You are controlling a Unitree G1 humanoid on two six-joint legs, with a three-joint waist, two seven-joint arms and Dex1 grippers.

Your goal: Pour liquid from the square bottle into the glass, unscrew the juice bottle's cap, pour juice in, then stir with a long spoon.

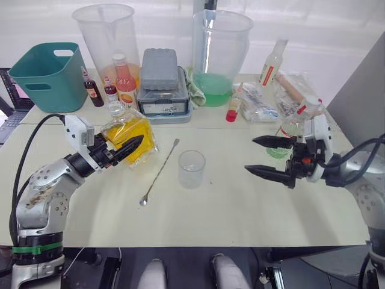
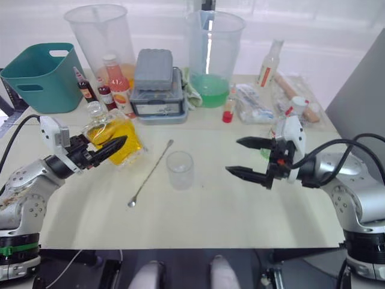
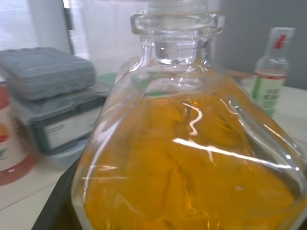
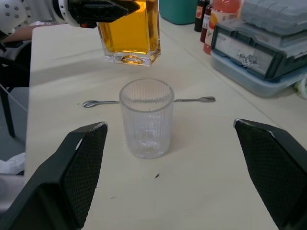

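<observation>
Left black two-fingered gripper (image 1: 123,149) clamps the squat yellow-orange square bottle (image 1: 127,133) at centre left, lifted (ready for pouring); right gripper (image 1: 269,158) gapes beside the ribbed clear glass (image 1: 191,168).

The long spoon (image 1: 160,171) lies between the square bottle (image 1: 129,133) (left) and the glass (image 1: 191,169)

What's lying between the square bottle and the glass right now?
The long spoon lies on the table between the square bottle and the glass, seen in both eye views; the right wrist view shows it behind the glass.
</observation>
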